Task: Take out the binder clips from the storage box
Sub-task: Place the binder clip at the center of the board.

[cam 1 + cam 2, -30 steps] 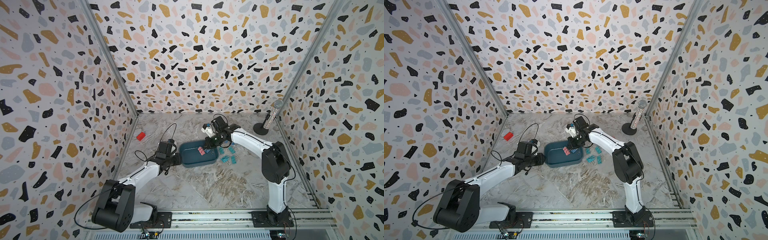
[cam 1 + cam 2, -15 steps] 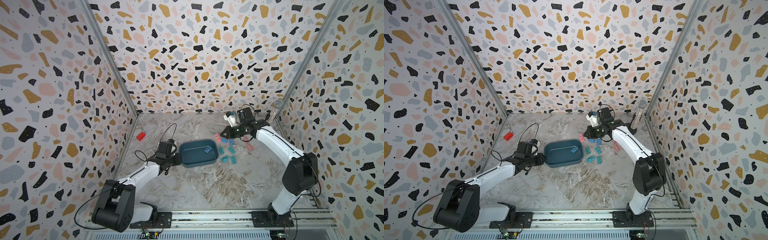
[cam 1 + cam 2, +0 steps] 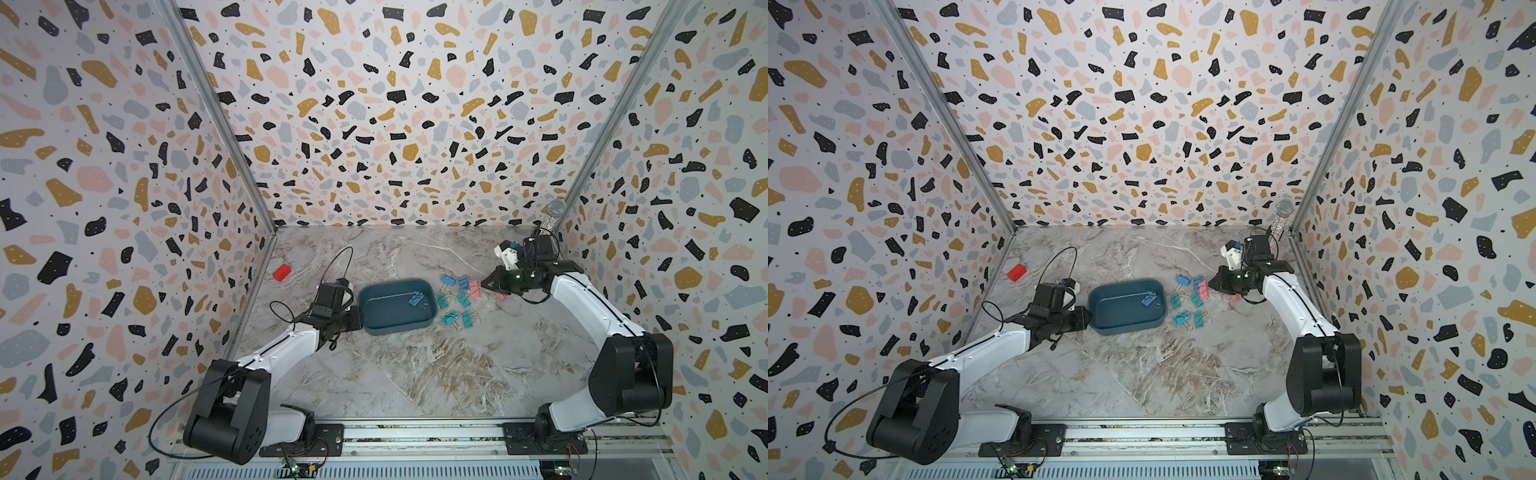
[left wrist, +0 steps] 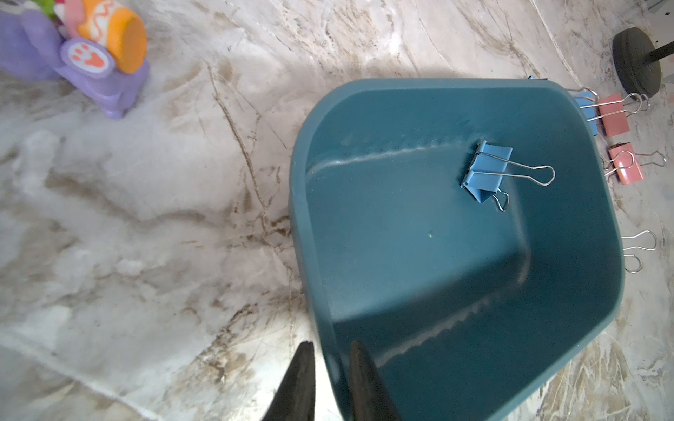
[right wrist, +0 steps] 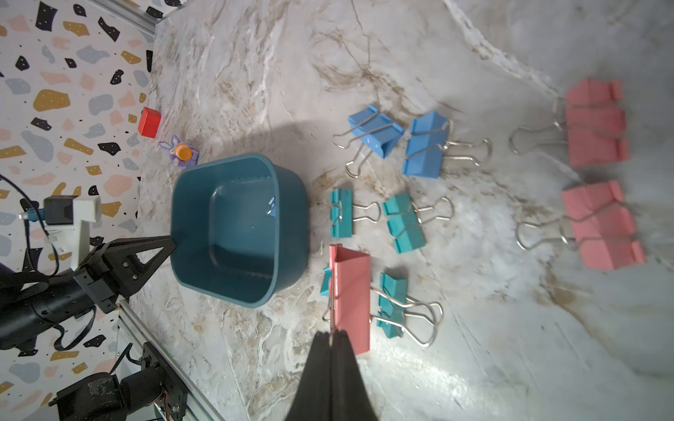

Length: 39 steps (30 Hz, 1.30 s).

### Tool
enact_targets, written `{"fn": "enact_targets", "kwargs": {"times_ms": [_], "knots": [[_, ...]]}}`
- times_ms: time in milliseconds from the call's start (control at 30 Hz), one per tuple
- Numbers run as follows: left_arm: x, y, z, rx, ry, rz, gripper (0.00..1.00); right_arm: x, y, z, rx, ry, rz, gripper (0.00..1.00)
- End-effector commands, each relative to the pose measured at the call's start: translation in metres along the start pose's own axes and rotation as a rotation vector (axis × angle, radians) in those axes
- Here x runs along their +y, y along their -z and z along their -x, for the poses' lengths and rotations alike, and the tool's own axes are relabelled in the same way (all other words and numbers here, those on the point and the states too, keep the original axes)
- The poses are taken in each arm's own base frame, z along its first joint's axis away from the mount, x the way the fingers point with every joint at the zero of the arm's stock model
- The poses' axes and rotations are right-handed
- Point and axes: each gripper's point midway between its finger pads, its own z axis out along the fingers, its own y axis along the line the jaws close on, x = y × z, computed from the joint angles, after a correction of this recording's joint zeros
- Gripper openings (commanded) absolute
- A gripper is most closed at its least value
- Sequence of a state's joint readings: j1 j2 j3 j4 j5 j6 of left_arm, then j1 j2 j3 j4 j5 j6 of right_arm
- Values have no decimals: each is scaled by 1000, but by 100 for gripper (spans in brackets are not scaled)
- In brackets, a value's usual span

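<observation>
Right wrist view: the right end effector is pinched closed on the thin silver wire handle of a smooth, folded-metal pink binder clip. The clip fills the near foreground and hides part of a teal clip beyond it.

The dark teal plastic storage box, a shallow lidless tub with rounded corners, sits mid-desk on the grey-and-brown marble-patterned desk. The left end effector is clamped on its left rim, with one black fingertip outside the wall and the other inside. A single blue binder clip lies on the box floor toward the far right corner.

Just right of the box, loose binder clips are scattered on the desk: two blue farthest, four teal nearer, and two pink farther right. In both top views the right arm partly covers the pink ones.

A small red block lies far left by the speckled terrazzo wall. A purple-and-orange toy stands between the block and the box. A glittery microphone on a round black base stands in the far right corner.
</observation>
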<state>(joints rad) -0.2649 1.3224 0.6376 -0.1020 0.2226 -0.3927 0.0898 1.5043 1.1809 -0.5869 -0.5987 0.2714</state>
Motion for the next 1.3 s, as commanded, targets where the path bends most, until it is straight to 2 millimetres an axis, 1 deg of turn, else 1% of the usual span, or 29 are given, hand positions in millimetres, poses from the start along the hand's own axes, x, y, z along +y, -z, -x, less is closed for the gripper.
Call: {"fn": "enact_targets", "kwargs": {"times_ms": [0, 200, 433, 900, 1267], "knots": [[-2, 3, 2, -13, -18, 0, 21, -4, 13, -1, -38, -5, 26, 0], [-2, 3, 2, -13, -18, -2, 21, -44, 17, -6, -49, -107, 19, 0], [-2, 3, 2, -11, -19, -3, 21, -79, 8, -15, -49, -198, 5, 0], [-1, 1, 1, -5, -21, 1, 21, -120, -11, -25, -24, -295, -7, 0], [-1, 1, 1, -6, -18, 1, 21, -136, -18, -31, -7, -312, -36, 0]]}}
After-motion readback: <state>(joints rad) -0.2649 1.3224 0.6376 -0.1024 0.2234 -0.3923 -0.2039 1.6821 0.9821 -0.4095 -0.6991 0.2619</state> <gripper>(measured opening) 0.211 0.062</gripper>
